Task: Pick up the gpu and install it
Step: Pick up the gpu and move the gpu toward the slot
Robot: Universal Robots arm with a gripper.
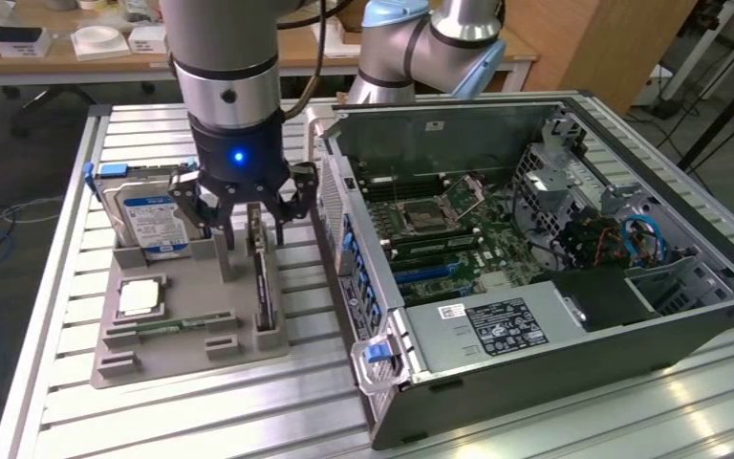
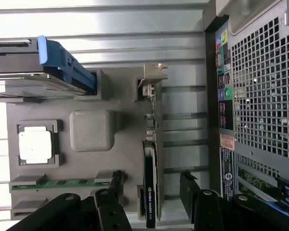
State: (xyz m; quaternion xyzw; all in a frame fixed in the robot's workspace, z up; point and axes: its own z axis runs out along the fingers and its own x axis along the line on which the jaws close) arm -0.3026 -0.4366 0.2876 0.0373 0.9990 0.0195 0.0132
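While the gripper [image 1: 255,225] hangs spread wide over the gpu [image 1: 263,277], a hard drive [image 1: 150,220] and an open computer [image 1: 533,239] sit either side on the metal table [image 1: 150,411].

The gripper [image 1: 251,228] straddles the upright gpu [image 1: 263,277] with its jaws spread wide, leaving a slim gap at each face. On the exterior view's left, a hard drive [image 1: 150,218] stands on edge in the same grey holder [image 1: 169,359], near one finger. On the right, the computer case [image 1: 348,258] walls off that side. Room is free above the case's uncovered interior and over the slatted desk [image 1: 150,426].
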